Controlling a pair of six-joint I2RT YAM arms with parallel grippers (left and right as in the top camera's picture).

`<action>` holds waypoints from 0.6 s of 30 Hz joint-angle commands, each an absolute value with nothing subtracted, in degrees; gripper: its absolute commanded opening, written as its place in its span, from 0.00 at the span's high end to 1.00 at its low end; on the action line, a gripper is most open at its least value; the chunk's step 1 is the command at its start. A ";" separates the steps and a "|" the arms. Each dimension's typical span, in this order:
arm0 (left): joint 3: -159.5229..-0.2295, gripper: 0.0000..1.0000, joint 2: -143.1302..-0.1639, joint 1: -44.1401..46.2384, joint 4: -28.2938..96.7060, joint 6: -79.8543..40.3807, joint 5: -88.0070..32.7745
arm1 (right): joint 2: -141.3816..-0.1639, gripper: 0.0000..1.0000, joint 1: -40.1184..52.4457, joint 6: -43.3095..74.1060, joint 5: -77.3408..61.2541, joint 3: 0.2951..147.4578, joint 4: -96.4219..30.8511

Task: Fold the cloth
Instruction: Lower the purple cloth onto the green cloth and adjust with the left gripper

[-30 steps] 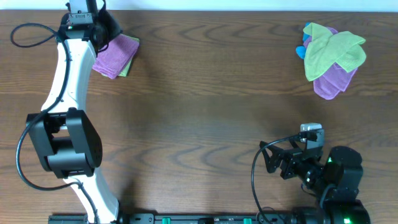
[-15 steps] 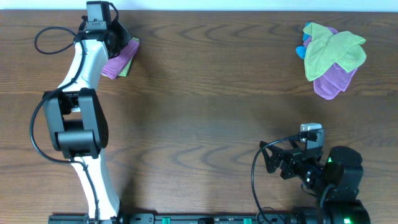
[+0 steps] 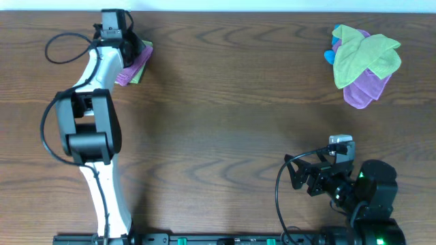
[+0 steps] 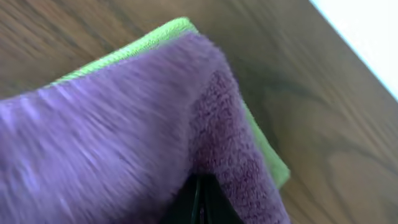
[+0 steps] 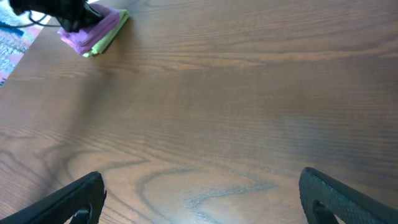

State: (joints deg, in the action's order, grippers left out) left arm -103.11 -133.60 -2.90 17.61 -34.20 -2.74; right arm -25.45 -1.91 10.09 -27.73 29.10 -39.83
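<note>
1. Clearly, your left hand (image 4: 199,202) is sitting deep in the cloth (image 4: 112,124). Only a dark sliver of it is showing under the purple pile, but I can tell that it is shut.
2. The cloth is lying already folded at the far left corner of the counter (image 3: 218,122). It is resting on a lime-green cloth (image 4: 158,34), whose edge is peeking out along two sides.
3. The cloth is looking light, soft and floppy, and I am expecting its thick terry to drag and cling to the green one beneath. I am judging that a pinch on a corner or on the doubled fold edge, taking the top layers only, is going to serve you best.
4. Your right hand (image 5: 202,199) is hanging spread wide and empty over bare wood, well apart from the cloth.
5. A bunched pile of cloths (image 3: 364,58) is sitting at the far right corner and is playing no part here.
</note>
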 commanded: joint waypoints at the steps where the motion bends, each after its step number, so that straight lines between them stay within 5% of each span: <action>1: -104.42 0.94 -135.04 -2.94 15.20 -35.18 -0.82 | -25.23 0.01 -2.44 10.68 -28.53 28.86 -39.90; 18: -104.42 0.90 -135.63 -3.01 8.73 -35.35 3.18 | -25.23 0.01 -2.44 10.68 -28.53 28.86 -39.90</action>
